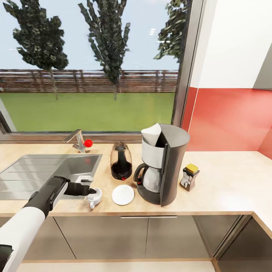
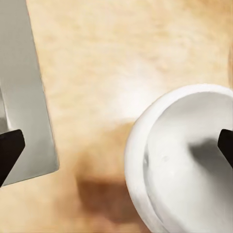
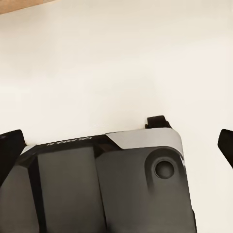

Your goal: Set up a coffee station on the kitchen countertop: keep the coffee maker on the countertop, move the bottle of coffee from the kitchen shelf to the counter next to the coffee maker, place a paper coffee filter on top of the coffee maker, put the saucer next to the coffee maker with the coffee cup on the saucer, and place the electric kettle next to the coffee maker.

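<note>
Bare tabletop (image 1: pixel 226 177) at right of frame beyond bottle of coffee (image 1: pixel 189 176), kettle (image 1: pixel 121 161), saucer (image 1: pixel 123 195) and coffee maker (image 1: pixel 163 168) crowding the centre, narrow gap between cup (image 1: pixel 94 197) and saucer, sink (image 1: pixel 41 173) open at left

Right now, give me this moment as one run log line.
left gripper: open at coffee cup | cup: on countertop, beside saucer | filter: on coffee maker

bright daylight via window (image 1: pixel 90 64) | soft shadows on countertop (image 1: pixel 226 181) | wrist views blurred
</note>
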